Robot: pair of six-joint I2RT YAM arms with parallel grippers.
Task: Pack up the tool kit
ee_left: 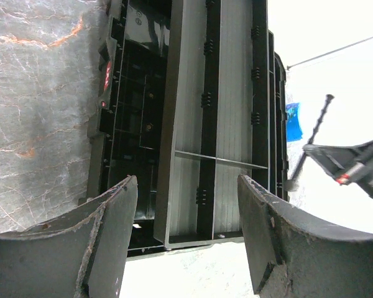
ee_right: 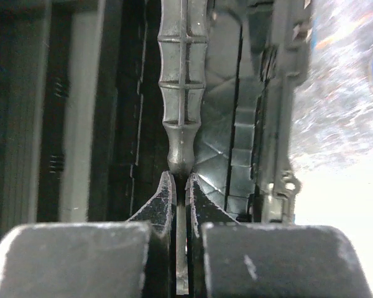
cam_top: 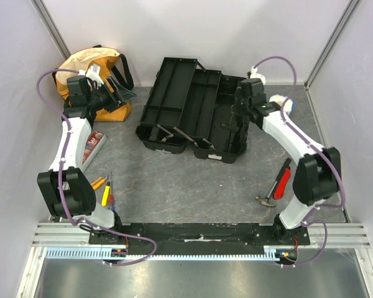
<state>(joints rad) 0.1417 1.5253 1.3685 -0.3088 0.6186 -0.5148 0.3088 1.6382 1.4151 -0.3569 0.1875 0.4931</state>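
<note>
Grey marbled table (cam_top: 174, 180), white walls. Open tool kit (cam_top: 193, 112) centre-rear, trays fanned out for loading. Right gripper (ee_right: 180, 186) over its well, fingers pinching shank of ribbed-handled tool (ee_right: 183, 93), likely to lower it inside. Left gripper (ee_left: 186, 186) spread, empty, clear of box

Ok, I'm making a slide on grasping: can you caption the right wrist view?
Right gripper shut on the thin shaft of a grey ribbed-handled tool, over the open black toolbox.

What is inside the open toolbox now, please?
In the toolbox, the trays look empty. The right gripper holds a ribbed-handled tool by its shaft over the base; the arm covers part of that floor.
</note>
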